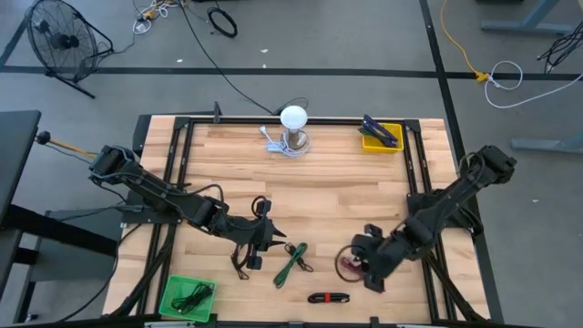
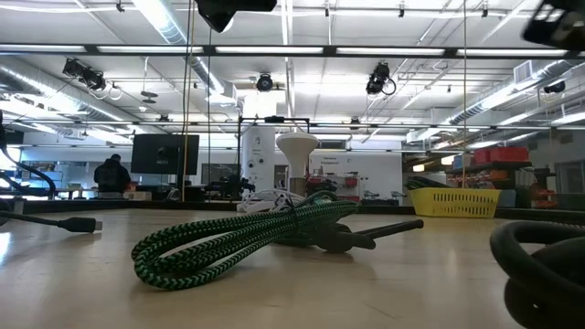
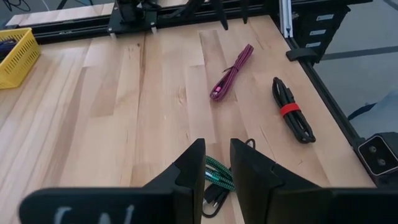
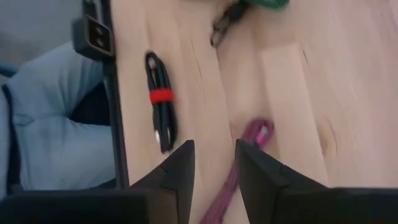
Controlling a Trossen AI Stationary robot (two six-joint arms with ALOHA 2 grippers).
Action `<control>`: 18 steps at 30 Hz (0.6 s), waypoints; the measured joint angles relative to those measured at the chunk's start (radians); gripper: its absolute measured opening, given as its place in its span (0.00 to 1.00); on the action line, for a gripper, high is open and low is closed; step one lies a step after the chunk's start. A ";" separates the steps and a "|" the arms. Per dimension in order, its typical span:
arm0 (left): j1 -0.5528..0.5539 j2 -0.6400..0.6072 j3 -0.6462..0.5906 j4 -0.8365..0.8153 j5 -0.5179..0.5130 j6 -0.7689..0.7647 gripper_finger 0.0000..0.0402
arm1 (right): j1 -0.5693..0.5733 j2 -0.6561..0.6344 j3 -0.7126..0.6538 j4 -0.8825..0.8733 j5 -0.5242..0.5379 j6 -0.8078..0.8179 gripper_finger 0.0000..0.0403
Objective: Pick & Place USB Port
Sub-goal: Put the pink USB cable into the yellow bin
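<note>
Several bundled USB cables lie flat on the wooden table: a green braided one point(image 1: 293, 262) point(image 2: 247, 233), a maroon one point(image 1: 349, 264) point(image 3: 231, 71), a black one with a red tie point(image 1: 328, 297) point(image 4: 160, 99) and a loose black one point(image 1: 244, 260). My left gripper point(image 1: 266, 233) point(image 3: 217, 165) is open, between the loose black cable and the green one, whose end point(image 3: 217, 174) shows in its gap. My right gripper point(image 1: 369, 266) point(image 4: 214, 168) is open over the maroon cable point(image 4: 249, 146), which runs between its fingers; I see no touch.
A green bin point(image 1: 189, 296) holding a black cable sits at the near left corner. A yellow bin point(image 1: 381, 137) point(image 2: 462, 201) stands at the far right. A white lamp-like object point(image 1: 293, 128) stands at the far middle. A person's leg point(image 4: 43, 118) is beside the near edge.
</note>
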 joint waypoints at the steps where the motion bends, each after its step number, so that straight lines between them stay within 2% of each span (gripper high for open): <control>1: 0.000 0.000 0.000 0.000 0.000 0.000 0.20 | 0.020 0.003 0.000 -0.016 0.016 0.036 0.28; 4: 0.000 0.000 0.000 0.000 0.000 -0.004 0.20 | 0.075 0.019 0.000 -0.051 0.057 0.142 0.28; 8: -0.001 0.000 0.000 -0.001 0.000 -0.020 0.20 | 0.125 0.065 0.000 -0.067 0.062 0.250 0.28; 14: -0.002 0.000 0.000 -0.008 0.000 -0.046 0.20 | 0.158 0.151 0.000 -0.091 0.048 0.331 0.28; 18: -0.003 0.000 0.000 -0.007 0.000 -0.052 0.20 | 0.158 0.219 0.000 -0.124 -0.007 0.387 0.28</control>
